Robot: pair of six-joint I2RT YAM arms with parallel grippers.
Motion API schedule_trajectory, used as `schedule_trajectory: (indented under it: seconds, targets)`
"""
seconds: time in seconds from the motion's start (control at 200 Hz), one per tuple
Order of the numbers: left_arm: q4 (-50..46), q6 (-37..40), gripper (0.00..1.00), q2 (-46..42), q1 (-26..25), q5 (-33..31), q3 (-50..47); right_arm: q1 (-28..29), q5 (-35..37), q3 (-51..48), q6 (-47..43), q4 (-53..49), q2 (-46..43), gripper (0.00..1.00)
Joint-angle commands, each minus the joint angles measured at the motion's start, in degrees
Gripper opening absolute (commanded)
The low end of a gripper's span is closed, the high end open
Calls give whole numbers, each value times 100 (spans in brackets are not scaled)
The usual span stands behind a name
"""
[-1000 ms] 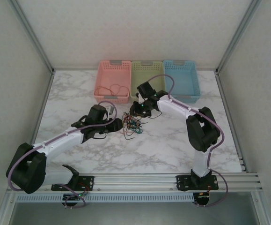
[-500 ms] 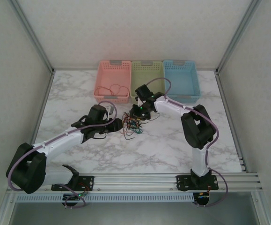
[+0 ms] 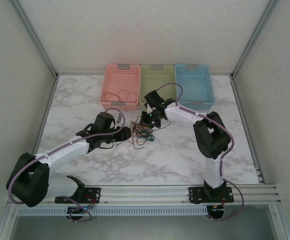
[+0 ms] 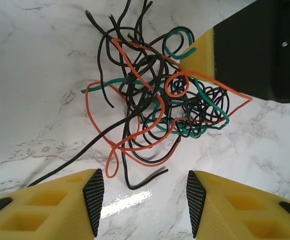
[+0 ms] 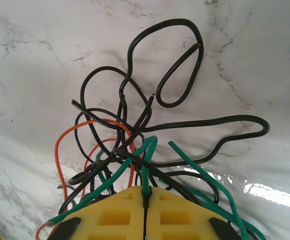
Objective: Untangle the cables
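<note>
R end effector [image 5: 145,194] angled down, clamped on cables [image 5: 134,140]; L end effector [image 4: 145,197] apart, low nearby

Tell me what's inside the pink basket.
A thin red wire lies looped on the floor of the pink basket. Its near wall covers the floor strip right behind it, so anything there is hidden.
</note>
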Motion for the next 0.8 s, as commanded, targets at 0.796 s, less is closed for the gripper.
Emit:
schedule_trajectory:
  seconds: [0.796]
  targets:
    - [389,364,60,-154,15,413,135,41,-312,-642,-479,629,-1411,1]
